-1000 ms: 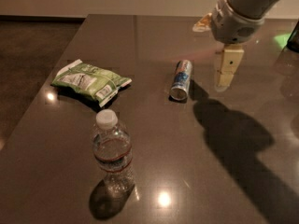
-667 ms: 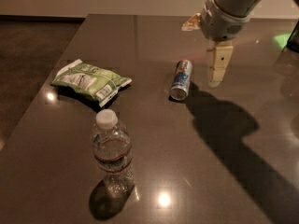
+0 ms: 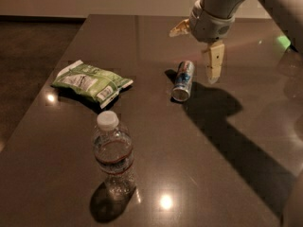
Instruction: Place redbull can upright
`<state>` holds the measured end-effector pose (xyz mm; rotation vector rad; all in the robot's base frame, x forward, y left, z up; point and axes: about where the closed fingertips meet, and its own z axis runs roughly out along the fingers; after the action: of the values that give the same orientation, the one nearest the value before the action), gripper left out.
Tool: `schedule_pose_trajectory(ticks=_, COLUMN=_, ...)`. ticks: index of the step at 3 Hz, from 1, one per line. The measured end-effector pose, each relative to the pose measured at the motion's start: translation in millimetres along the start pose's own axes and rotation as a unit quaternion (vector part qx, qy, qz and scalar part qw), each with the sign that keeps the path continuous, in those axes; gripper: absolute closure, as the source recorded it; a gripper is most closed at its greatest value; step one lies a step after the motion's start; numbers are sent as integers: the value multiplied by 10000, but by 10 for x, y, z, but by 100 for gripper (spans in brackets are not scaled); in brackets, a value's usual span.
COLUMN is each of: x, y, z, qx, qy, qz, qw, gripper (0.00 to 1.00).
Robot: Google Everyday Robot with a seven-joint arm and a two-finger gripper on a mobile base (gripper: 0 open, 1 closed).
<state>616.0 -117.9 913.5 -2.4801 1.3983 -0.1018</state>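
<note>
Here, your dark table (image 3: 156,141) spreads wide, with bare surface across its middle and right. Your gripper (image 3: 193,56) hangs over the far right part, its fingers spread apart and holding nothing. The green snack bag (image 3: 92,82) lies near the left edge. The water bottle (image 3: 113,155) stands towards the front. The redbull can (image 3: 183,81) lies on its side just left of the lower finger, not touching it.

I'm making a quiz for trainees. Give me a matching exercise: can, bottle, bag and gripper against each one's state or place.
1 can
2 bottle
3 bag
4 gripper

a standing upright
b open, above the table, beside the can
c lying on its side
d green, lying flat

Pairs: 1-c, 2-a, 3-d, 4-b
</note>
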Motion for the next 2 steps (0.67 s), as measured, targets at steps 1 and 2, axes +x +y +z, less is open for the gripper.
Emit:
schedule_pose_trajectory(ticks=1, x=55, y=-62, z=152, qx=-204, qy=91, qz=-705, qw=9973, gripper=0)
schedule_pose_trajectory(ticks=2, x=63, y=-120, z=278, qx=-401, qy=198, qz=-1258, qw=9910, gripper=0)
